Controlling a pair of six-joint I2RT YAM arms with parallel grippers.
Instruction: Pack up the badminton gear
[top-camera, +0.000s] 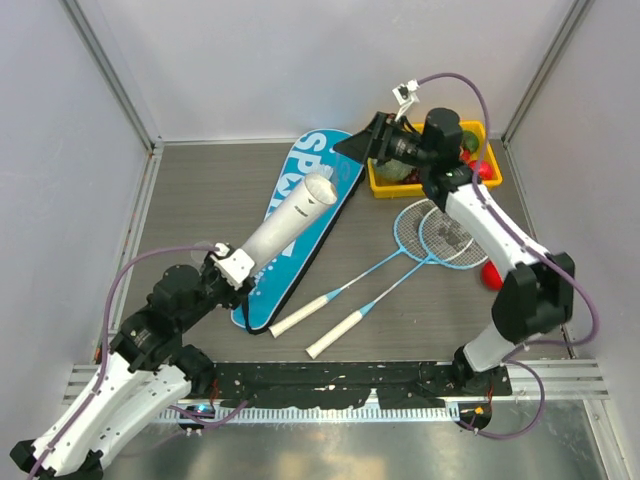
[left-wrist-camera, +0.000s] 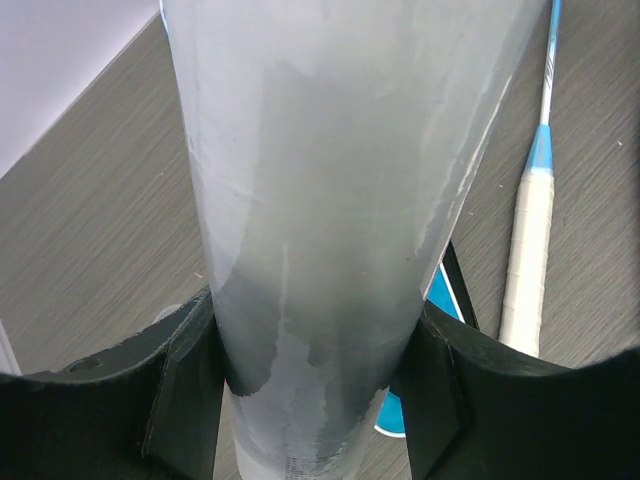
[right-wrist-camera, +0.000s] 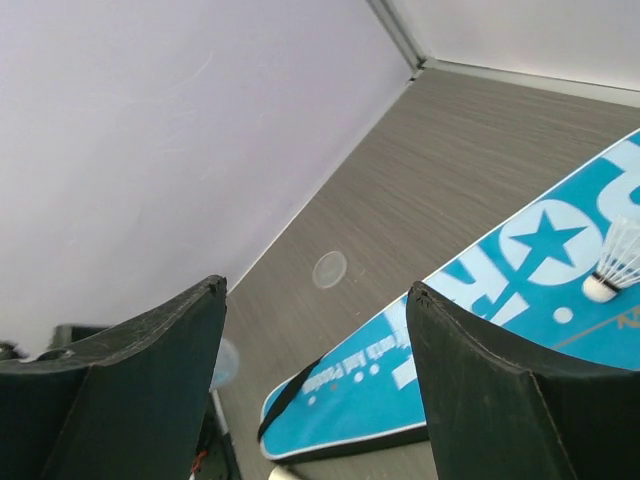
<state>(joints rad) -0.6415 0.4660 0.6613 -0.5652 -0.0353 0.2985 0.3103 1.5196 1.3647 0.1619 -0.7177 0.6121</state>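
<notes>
The tube (top-camera: 290, 222) slants above the bag (top-camera: 320, 150); rackets (top-camera: 440, 235) lie right of it.

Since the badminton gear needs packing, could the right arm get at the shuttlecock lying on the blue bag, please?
Probably yes. The right claw is open and empty, poised above the blue bag, and the shuttlecock lies uncovered on it with nothing in the way.
</notes>
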